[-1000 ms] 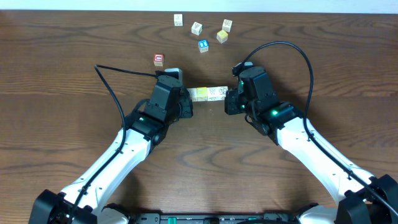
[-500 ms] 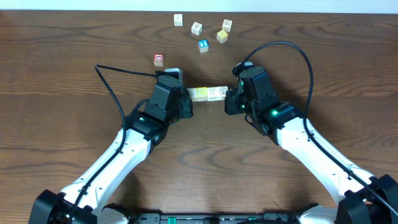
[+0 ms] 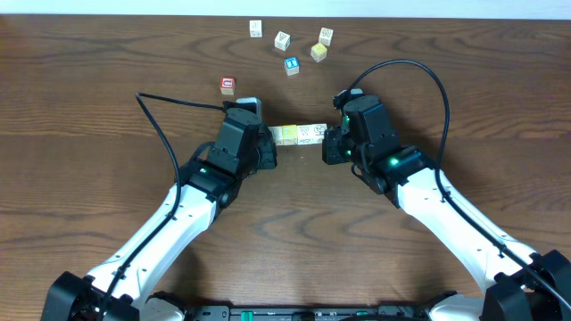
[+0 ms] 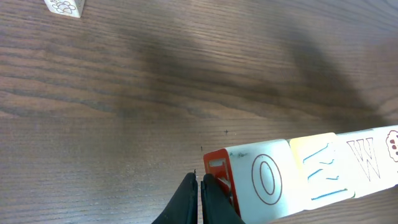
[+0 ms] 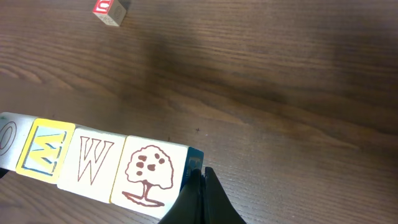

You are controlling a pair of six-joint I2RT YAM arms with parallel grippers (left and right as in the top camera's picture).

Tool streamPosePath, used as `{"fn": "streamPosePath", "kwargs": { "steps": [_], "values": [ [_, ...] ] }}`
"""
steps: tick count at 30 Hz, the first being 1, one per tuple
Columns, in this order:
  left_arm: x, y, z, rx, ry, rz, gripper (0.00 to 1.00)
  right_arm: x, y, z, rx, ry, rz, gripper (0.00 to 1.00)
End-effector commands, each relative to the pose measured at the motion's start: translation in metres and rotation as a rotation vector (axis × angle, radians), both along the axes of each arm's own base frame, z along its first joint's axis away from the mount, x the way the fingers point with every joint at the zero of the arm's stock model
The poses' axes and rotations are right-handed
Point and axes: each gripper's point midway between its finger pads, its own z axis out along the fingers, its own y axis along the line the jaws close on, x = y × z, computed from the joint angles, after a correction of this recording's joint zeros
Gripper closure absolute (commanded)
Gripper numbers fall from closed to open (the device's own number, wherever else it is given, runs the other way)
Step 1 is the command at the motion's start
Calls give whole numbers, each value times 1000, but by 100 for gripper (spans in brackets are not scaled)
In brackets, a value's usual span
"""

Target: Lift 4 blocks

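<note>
Four blocks form one tight row (image 3: 299, 134) between my two grippers. In the left wrist view they are a white O block (image 4: 264, 180), a pale yellow block (image 4: 320, 168), a white W block (image 4: 367, 158) and a fourth block (image 4: 393, 142) cut off by the frame edge. The right wrist view shows that fourth one as a tree-printed block (image 5: 149, 174), then the W (image 5: 93, 162) and the yellow (image 5: 46, 149). My left gripper (image 4: 200, 186) is shut, its tip pressed on the O block's red end face. My right gripper (image 5: 202, 180) is shut against the tree block's blue end face. The row appears to hang well above the wood.
Loose cubes lie at the back of the table: a red-faced cube (image 3: 227, 85), a blue-faced cube (image 3: 291, 65), a yellowish one (image 3: 318, 52) and three white ones (image 3: 256, 28), (image 3: 282, 40), (image 3: 326, 36). A black cable (image 3: 178, 102) trails left of my left arm.
</note>
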Motion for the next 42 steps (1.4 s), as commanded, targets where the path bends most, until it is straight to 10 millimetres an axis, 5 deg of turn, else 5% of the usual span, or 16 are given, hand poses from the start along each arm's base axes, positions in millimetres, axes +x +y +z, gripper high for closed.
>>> {"fn": "streamPosePath", "kwargs": {
  "steps": [1, 42],
  "values": [
    [-14, -58, 43, -169, -39, -199, 93, -33, 62, 31, 178, 15, 250, 99],
    [-17, -56, 38, -157, -14, -198, 93, -36, 75, 16, 129, 16, 256, 99]
  ]
}}
